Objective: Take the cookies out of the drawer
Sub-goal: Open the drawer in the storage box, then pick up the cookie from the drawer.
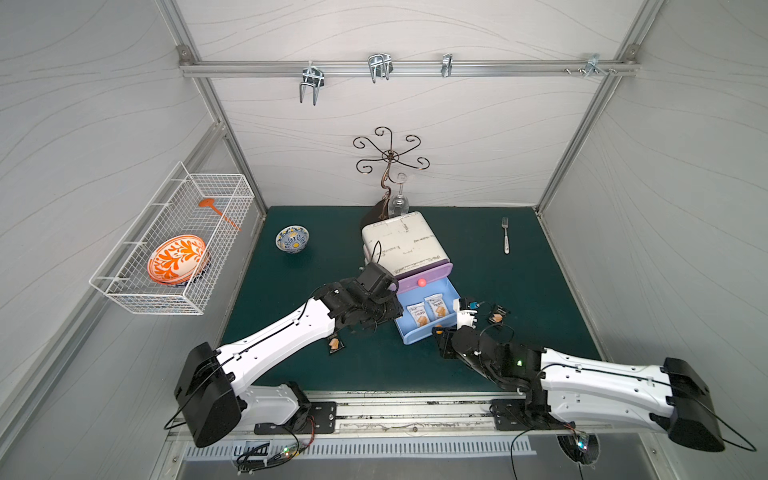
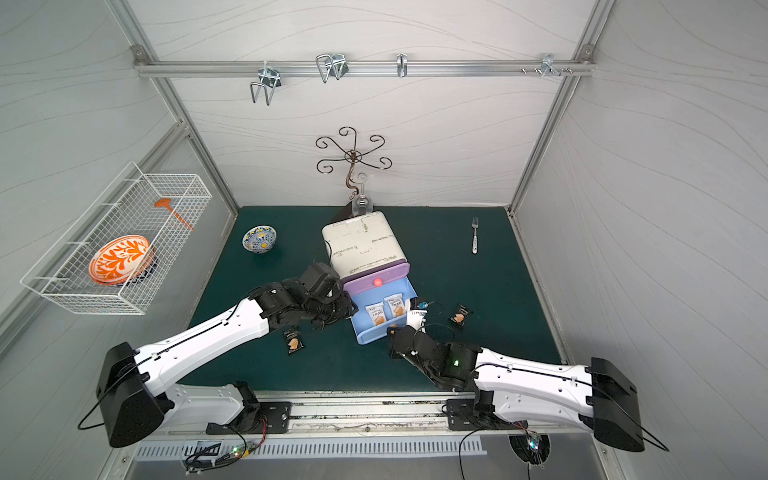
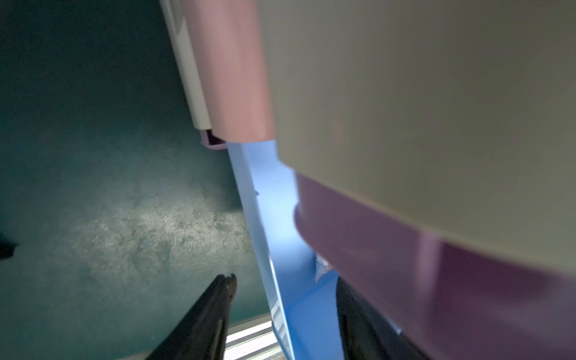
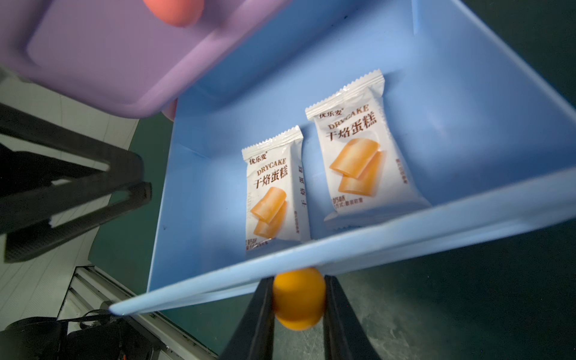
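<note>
My right gripper [image 4: 298,291] clamps the orange knob [image 4: 298,307] on the drawer [image 4: 343,249]. My left gripper [image 3: 284,286] straddles its side wall, fingers apart, empty. White packet [image 4: 276,193] and second white packet [image 4: 358,162] lie flat side by side inside. Black packet [image 1: 335,345] and second black packet [image 1: 496,314] sit outside on the mat [image 1: 395,368]. I reckon they're light, crinkly, slippery, brittle inside: pinch a crimped end seam, gently.

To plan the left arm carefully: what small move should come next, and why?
Probably shift the left gripper sideways into the drawer, over the nearer white packet. Its open jaws straddle the drawer's side wall, one finger outside, while the right gripper grips the orange knob.
</note>
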`<action>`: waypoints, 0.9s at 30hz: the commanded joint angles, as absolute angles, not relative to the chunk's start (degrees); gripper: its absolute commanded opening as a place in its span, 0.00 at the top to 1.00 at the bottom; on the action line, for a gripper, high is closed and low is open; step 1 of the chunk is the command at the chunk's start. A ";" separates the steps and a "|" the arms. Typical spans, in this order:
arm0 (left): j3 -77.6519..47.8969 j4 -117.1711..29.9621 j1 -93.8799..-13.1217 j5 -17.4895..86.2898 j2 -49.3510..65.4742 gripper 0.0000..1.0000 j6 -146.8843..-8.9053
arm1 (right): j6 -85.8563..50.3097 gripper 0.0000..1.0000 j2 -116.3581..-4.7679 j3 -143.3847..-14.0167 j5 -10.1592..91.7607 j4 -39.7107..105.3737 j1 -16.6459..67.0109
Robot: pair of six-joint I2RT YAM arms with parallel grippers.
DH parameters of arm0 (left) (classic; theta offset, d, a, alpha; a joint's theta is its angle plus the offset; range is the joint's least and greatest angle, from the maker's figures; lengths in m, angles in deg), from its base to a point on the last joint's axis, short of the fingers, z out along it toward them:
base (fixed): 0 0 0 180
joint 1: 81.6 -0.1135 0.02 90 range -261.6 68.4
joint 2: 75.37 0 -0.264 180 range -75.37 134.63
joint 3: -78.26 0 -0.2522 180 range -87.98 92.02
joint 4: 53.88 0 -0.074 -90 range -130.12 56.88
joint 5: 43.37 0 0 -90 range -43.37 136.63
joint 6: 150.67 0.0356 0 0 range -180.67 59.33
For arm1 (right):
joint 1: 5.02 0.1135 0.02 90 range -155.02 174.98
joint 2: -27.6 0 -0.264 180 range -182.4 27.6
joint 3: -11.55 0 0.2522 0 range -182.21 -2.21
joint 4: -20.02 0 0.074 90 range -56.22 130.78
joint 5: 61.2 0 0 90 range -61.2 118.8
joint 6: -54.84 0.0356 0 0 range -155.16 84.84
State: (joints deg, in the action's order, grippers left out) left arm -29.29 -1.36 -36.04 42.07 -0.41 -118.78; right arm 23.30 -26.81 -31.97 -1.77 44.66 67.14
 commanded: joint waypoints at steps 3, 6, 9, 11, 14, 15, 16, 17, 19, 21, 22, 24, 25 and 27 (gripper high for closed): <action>-24.34 3.56 -35.74 41.92 3.08 0.47 -115.90 | 23.17 0.88 -25.05 -31.21 -3.69 47.04 67.31; -23.29 3.21 -35.75 42.29 4.92 0.48 -115.27 | 23.29 0.88 -24.73 -31.21 -3.71 47.41 67.31; -21.92 3.28 -35.78 42.59 6.37 0.51 -114.42 | 23.12 0.88 -24.61 -31.41 -3.63 47.72 67.30; -20.95 3.65 -35.78 42.65 7.31 0.53 -113.91 | 22.77 0.88 -24.67 -31.65 -3.60 48.00 67.31; -19.97 3.82 -35.76 42.81 8.53 0.59 -113.17 | 22.67 0.88 -24.94 -31.74 -3.54 48.02 67.31; -19.67 3.91 -35.72 42.88 8.87 0.62 -112.98 | 22.70 0.88 -25.04 -31.72 -3.45 48.07 67.31; -19.37 4.00 -35.73 42.89 9.31 0.64 -112.81 | 22.75 0.88 -25.28 -31.85 -3.45 48.05 67.27; -19.21 4.00 -35.73 42.76 9.60 0.64 -112.79 | 22.52 0.88 -25.44 -31.95 -3.30 48.00 67.27; -19.15 3.84 -35.74 42.71 10.06 0.67 -112.79 | 22.31 0.88 -25.90 -32.25 -3.19 47.90 67.31; -19.56 3.36 -35.81 42.63 10.06 0.70 -112.96 | 22.32 0.88 -26.36 -32.35 -3.10 47.72 67.31; -19.78 3.19 -35.77 42.54 10.22 0.72 -112.97 | 22.32 0.88 -26.49 -32.36 -2.97 47.63 67.31; -19.82 3.13 -35.74 42.41 10.52 0.76 -113.12 | 22.34 0.88 -26.87 -32.44 -2.98 47.41 67.28; -19.88 2.98 -35.74 42.41 10.67 0.77 -113.19 | 22.32 0.88 -27.05 -32.44 -3.01 47.37 67.29; -20.15 2.56 -35.79 41.98 10.79 0.80 -113.56 | 22.32 0.88 -27.07 -32.61 -3.09 47.51 67.30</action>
State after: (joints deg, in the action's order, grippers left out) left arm -21.44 3.86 -36.06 42.29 9.62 -115.72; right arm 23.30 -26.83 -31.90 -1.59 46.34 67.14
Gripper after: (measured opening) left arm 0.211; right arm 0.270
